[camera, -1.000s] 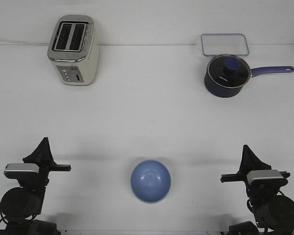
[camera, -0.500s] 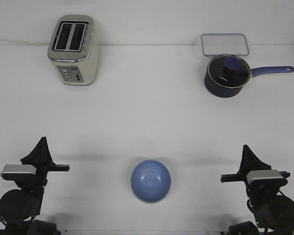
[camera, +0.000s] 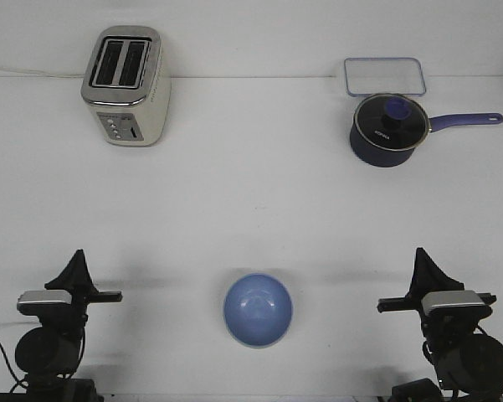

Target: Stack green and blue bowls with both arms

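Blue bowl (camera: 258, 310) sits alone on the tabletop (camera: 251, 193) between the left pincer (camera: 77, 261) and right pincer (camera: 421, 260), both empty, openness unclear; stacking looks unstarted, no green bowl visible.

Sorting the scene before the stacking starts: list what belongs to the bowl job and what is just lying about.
Belongs to the job:
- blue bowl (no green bowl can be made out in this view)
- left gripper
- right gripper

Just lying about:
- toaster
- navy saucepan
- clear container lid
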### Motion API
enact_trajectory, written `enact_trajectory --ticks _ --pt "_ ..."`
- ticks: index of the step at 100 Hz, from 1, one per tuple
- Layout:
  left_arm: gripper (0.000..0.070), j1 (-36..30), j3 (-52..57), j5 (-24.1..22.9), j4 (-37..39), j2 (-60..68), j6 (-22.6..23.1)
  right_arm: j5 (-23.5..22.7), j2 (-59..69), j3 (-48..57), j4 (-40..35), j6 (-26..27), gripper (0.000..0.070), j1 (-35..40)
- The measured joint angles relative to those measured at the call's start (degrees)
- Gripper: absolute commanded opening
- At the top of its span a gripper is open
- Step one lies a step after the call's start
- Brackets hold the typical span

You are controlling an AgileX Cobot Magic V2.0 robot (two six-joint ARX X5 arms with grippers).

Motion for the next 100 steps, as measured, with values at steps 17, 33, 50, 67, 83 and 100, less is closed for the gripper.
enact_trajectory --ticks 17,33,50,67,83,100 --pt "0.0014 2.5 -6.6 2.8 2.1 -4.9 -1.2 0.0 0.0 0.0 0.0 0.0 0.0000 0.0" --pt "0.0014 3.3 -6.9 4.2 1.9 -5.4 -2.6 0.0 0.0 0.0 0.0 0.0 0.0000 0.0" --pt "0.0014 3.2 -6.9 4.3 2.0 -5.4 -3.0 0.0 0.0 0.0 0.0 0.0 0.0000 0.0" --pt "0.0014 3.2 -6.9 4.3 2.0 -5.4 -3.1 0.0 0.0 0.0 0.0 0.0 0.0000 0.0" --pt "0.0014 3.2 -6.9 4.3 2.0 -5.4 -3.1 0.0 0.0 0.0 0.0 0.0 0.0000 0.0" --pt "0.0014 3.2 -6.9 4.3 2.0 -5.4 -3.1 0.0 0.0 0.0 0.0 0.0 0.0000 0.0"
